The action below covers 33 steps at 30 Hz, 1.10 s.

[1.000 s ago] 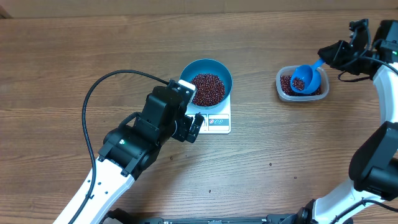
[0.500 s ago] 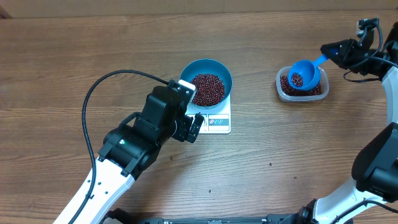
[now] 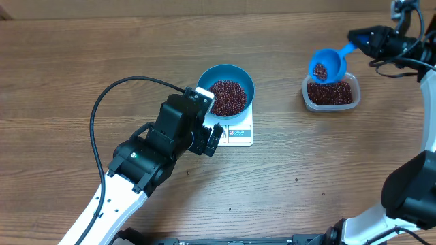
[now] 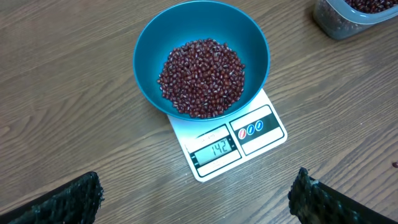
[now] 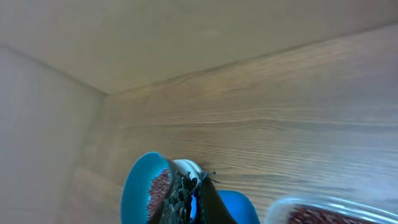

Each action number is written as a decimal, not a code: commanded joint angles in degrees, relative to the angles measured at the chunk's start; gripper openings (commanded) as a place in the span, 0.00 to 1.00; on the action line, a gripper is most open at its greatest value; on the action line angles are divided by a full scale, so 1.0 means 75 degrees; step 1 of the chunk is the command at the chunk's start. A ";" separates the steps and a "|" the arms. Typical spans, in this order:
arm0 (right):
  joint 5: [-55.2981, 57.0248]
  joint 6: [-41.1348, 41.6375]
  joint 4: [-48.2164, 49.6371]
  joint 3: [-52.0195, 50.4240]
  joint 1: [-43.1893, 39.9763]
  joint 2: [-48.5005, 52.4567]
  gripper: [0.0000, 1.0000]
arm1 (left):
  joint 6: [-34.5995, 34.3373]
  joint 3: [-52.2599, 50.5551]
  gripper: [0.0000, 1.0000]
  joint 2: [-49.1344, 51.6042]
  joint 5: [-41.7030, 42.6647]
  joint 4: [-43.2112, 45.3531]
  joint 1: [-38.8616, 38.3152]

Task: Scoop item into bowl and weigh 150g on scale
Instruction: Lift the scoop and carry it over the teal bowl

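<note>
Right gripper [image 3: 357, 42]: black fingers clamped together on the handle of a small blue plastic scoop [image 3: 327, 66], which is raised over the far edge of a clear rounded tub [image 3: 306, 95]. Dark red-brown beans [image 3: 331, 92] lie in both. Left gripper [image 4: 196, 208]: jaws wide apart and empty, high over the table [image 3: 61, 61], which is matte brown wood grain. More beans, small and glossy, are heaped in a round deep blue bowl [image 4: 149, 50]. The bowl sits on a flat white square scale [image 4: 264, 134]. Its display reads 142.
</note>
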 commanded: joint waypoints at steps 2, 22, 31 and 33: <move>-0.0163 0.0003 -0.0003 0.0265 0.0466 -0.0417 0.04 | -0.0050 -0.0044 1.00 0.0061 -0.0073 0.0026 -0.0003; 0.0539 0.0189 0.0356 0.0653 0.2964 -0.0452 0.04 | -0.0050 -0.0044 0.99 0.0061 -0.0073 0.0023 -0.0003; 0.1979 -0.0405 0.0294 0.0691 0.4016 -0.0452 0.04 | -0.0050 -0.0044 1.00 0.0061 -0.0073 0.0023 -0.0003; 0.2512 -0.0478 0.0306 0.0691 0.4313 -0.0452 0.04 | -0.0050 -0.0044 0.99 0.0061 -0.0073 0.0023 -0.0003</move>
